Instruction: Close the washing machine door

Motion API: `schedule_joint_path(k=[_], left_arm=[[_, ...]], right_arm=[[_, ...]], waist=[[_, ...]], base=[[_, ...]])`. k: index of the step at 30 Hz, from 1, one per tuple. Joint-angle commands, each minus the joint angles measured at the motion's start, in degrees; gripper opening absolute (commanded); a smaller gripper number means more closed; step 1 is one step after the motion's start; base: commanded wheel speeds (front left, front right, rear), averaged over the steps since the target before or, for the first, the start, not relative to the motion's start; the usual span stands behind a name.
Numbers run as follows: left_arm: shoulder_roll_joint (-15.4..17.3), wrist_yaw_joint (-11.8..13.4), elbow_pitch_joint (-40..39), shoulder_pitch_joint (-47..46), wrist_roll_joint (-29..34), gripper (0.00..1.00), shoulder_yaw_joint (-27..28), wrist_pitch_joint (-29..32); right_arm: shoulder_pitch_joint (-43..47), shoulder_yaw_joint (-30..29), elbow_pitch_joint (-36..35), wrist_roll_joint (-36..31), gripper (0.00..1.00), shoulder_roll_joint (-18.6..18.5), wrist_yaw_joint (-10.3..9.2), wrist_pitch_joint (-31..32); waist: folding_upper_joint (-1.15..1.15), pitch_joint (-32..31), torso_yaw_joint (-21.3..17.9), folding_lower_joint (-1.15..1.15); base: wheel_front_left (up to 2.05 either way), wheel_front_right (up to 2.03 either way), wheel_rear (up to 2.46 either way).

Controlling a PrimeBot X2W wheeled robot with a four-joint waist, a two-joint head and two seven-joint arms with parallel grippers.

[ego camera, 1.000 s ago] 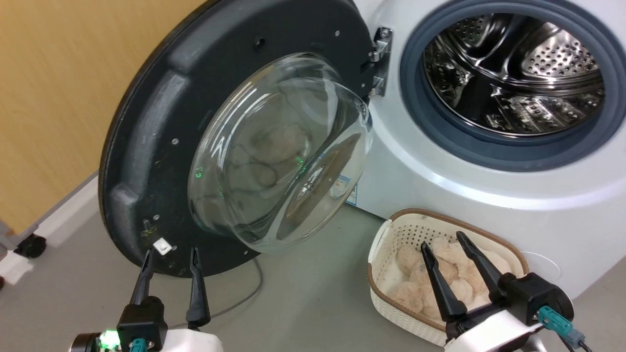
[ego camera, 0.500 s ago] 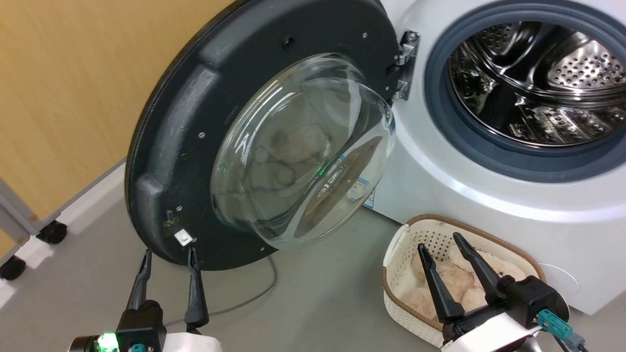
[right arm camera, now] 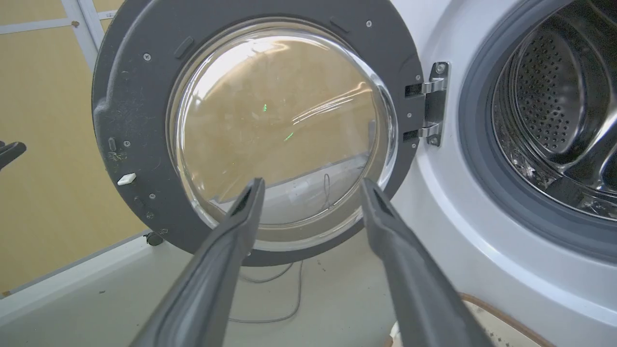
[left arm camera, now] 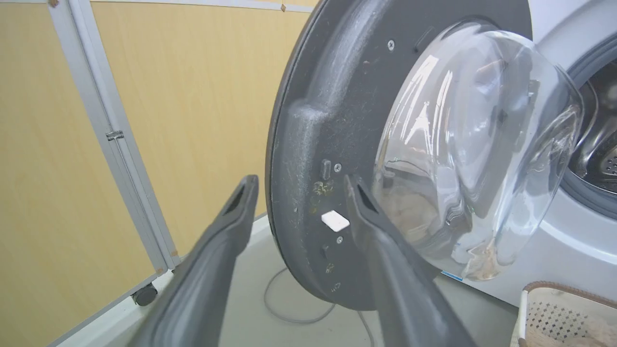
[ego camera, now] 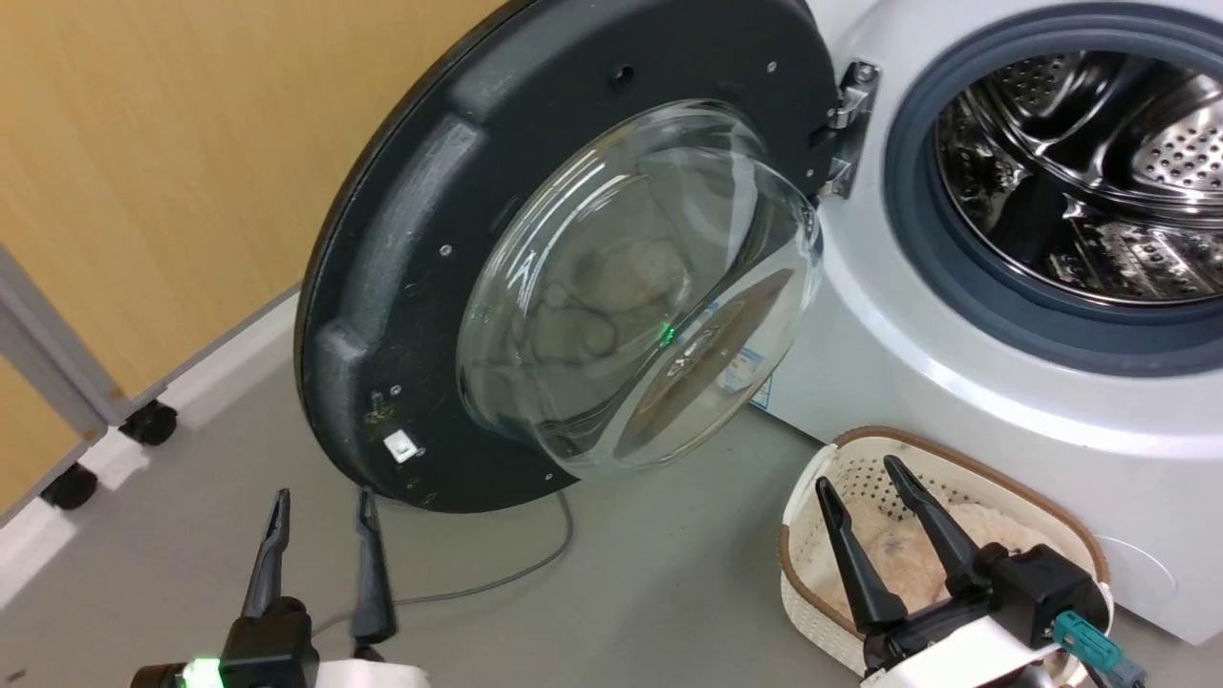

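Well, the washing machine door (ego camera: 401,287) stands swung wide open on its metal hinge (ego camera: 846,115) at the left side of the washing machine (ego camera: 908,363). Its matte inner face and bulging glass bowl (ego camera: 621,287) are turned toward the head camera, and the grey gasket (ego camera: 917,191) and steel drum (ego camera: 1099,172) are fully exposed. Down low, the left gripper (ego camera: 323,495) hovers just beneath the door's lower rim, jaws spread and holding nothing. In the left wrist view that rim and its little white latch tab (left arm camera: 335,220) sit framed between the jaws, seemingly short of contact, though the angle makes that hard to call. Over on the right, the right gripper (ego camera: 858,472) hangs above the white basket (ego camera: 793,573), which has something pale and fluffy (ego camera: 917,564) inside. Its jaws are likewise parted and empty, pointing at the door glass in its own wrist view. A grey cable (ego camera: 497,578) curls across the floor (ego camera: 650,612) under the door.
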Motion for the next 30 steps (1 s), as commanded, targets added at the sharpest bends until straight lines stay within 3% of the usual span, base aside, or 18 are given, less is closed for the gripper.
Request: schedule_joint_path(k=[1, 8, 14, 20, 23, 27, 30], left_arm=[[0.25, 0.20, -0.69, 0.35, -0.36, 0.00, -0.04, -0.55], [1.35, -1.17, -2.48, -1.73, -1.82, 0.00, 1.72, -0.55], [2.82, -4.89, -0.02, -7.54, -9.95, 0.00, 7.95, -0.55], [9.16, -8.67, 7.32, -18.13, -15.60, 0.00, 12.97, 2.06], [10.09, -10.32, 12.06, -23.38, -22.02, 0.00, 16.25, 5.84], [9.53, -13.45, 18.67, -29.75, -35.44, 0.00, 21.89, 13.44], [10.36, -14.45, 22.47, -32.01, -41.08, 0.00, 23.54, 19.49]], right_arm=[[-0.22, 0.11, 0.13, 0.38, 1.00, -0.30, 0.03, -0.49], [1.08, -1.49, -0.58, -0.13, 1.00, 0.17, 0.03, -0.49], [3.00, -3.48, -1.99, -1.17, 1.00, 0.47, 0.03, -0.49], [4.90, -5.56, -3.74, -2.39, 1.00, 0.45, 0.03, -0.49], [5.08, -5.59, -4.42, -2.88, 1.00, 0.28, 0.03, -0.46], [4.43, -5.32, -4.95, -3.12, 1.00, -0.11, 0.03, -0.23], [3.97, -5.59, -5.00, -3.38, 1.00, -0.18, 0.03, -0.02]], waist=[[0.00, 0.04, 0.28, 0.00], [0.00, -0.02, 0.25, 0.00], [0.00, 0.69, 0.08, 0.00], [0.00, 2.25, -0.24, 0.00], [0.00, 3.60, -1.41, 0.00], [0.00, 5.13, -3.12, 0.00], [0.00, 5.87, -4.08, 0.00]], base=[[0.00, 0.00, 0.00], [0.00, 0.00, 0.00], [0.00, 0.00, 0.00], [0.00, 0.00, 0.00], [0.00, 0.00, 0.00], [0.00, 0.00, 0.00], [0.00, 0.00, 0.00]])
